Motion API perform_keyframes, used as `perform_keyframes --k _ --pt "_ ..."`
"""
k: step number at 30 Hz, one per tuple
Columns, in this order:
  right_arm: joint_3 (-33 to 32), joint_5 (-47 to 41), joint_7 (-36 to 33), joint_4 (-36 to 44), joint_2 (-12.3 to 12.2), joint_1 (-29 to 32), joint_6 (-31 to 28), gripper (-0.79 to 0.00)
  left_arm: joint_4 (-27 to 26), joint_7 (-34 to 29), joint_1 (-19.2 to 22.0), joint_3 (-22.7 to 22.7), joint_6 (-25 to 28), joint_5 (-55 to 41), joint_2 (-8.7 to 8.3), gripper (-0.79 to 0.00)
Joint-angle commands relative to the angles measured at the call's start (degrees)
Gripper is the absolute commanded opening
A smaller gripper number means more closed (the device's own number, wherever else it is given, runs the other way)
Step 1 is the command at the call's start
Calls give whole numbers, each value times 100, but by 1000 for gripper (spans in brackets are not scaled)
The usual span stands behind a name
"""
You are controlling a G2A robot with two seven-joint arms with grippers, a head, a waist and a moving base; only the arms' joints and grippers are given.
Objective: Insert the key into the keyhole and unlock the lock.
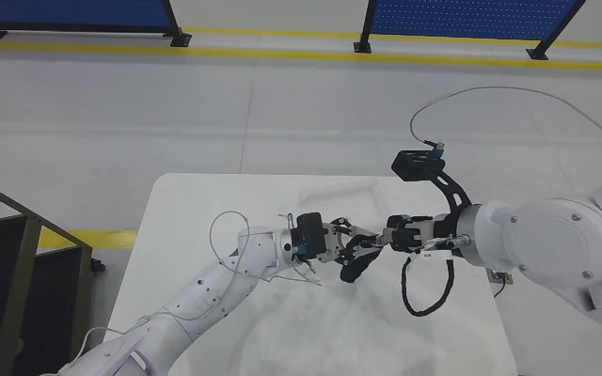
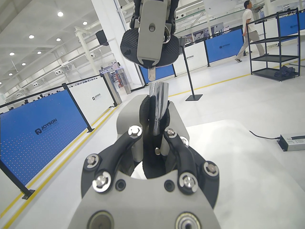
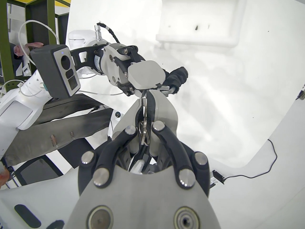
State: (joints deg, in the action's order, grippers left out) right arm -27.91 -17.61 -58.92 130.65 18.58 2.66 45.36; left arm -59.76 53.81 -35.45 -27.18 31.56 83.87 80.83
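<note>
The left gripper point(image 2: 157, 104) is pressed together on the lock point(image 2: 158, 96), a polished chrome cylinder clamped between the black pads point(image 2: 145, 110) with its open end face directed away from the wrist. The right gripper point(image 2: 149, 60) is positioned directly opposite and is pinched on the key point(image 2: 151, 73), gripped by its head so that the bare blade projects toward the lock. The blade tip is located just at the rim of the cylinder's end face, slightly to one side of its centre (whether contact is made cannot be told), and nearly the whole blade is seen outside the cylinder. In the right wrist view the key point(image 3: 143, 117) is seen edge-on between the pads of the right gripper point(image 3: 146, 98), with a key ring point(image 3: 143, 129) beside it. A black fabric sleeve point(image 3: 177, 78) is seen protruding past the left gripper point(image 3: 155, 85). In the top view the left gripper point(image 1: 340, 235) and the right gripper point(image 1: 381, 237) are shown tip to tip above the middle of the white table point(image 1: 188, 244), with the black fabric sleeve point(image 1: 352, 271) hanging below the meeting point. A white foam tray point(image 3: 202, 17) is placed on the table, well apart from both grippers.
</note>
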Motion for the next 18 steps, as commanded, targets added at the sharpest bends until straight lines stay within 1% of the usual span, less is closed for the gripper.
perform_keyframes --k 1,9,18 --pt "135 -20 -59 -31 -7 -141 -57 -785 22 -8 -3 -23 30 27 16 -785" --pt "621 -48 -282 -108 -6 -699 -281 -785 87 -55 -14 -116 142 153 73 -785" --pt "1166 -71 -312 -188 97 -1207 -311 -785 111 -67 -51 -226 247 260 119 -785"
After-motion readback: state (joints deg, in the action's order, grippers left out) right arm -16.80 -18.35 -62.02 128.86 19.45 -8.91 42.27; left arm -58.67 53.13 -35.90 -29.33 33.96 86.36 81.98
